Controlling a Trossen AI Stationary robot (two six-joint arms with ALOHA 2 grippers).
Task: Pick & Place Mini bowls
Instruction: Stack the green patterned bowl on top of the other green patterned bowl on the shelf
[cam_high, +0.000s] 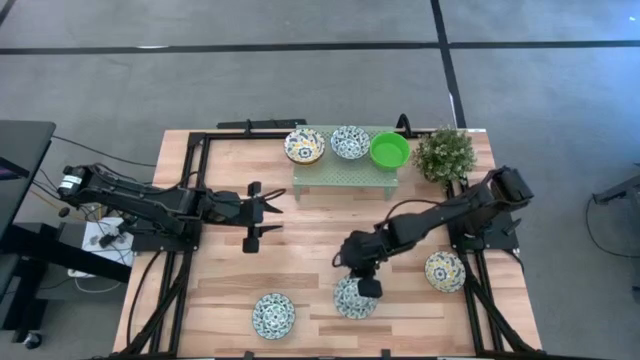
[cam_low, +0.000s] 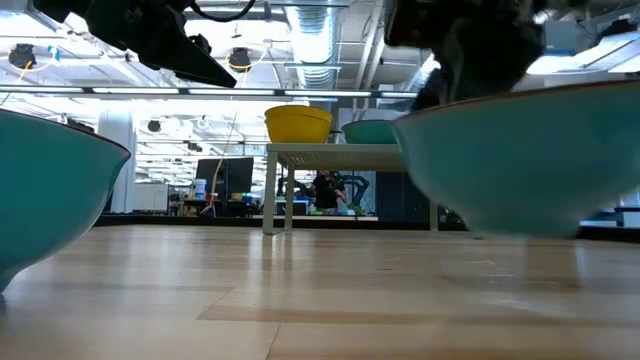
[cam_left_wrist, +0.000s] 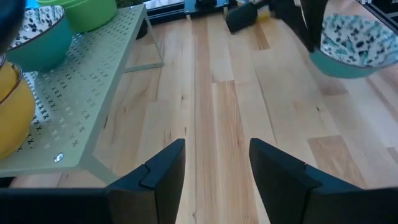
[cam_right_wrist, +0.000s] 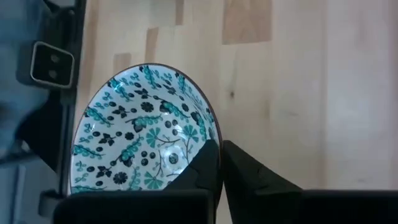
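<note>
Green mesh rack (cam_high: 345, 172) carries four mini bowls; three patterned bowls remain off the rack (cam_high: 310, 262). Our right gripper (cam_high: 366, 287) pinches the middle bowl's (cam_high: 352, 298) rim; left gripper (cam_high: 262, 212) waits spread.

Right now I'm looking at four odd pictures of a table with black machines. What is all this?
They are two robot arms at a wooden table, each ending in a two-finger gripper. One camera looks straight down, one sits at tabletop level, and one rides on each wrist. Four bowls sit on a pale green rack beside a potted plant; three patterned bowls are nearer the front. The right gripper pinches the rim of the middle patterned bowl. The left gripper hangs open, empty.
</note>
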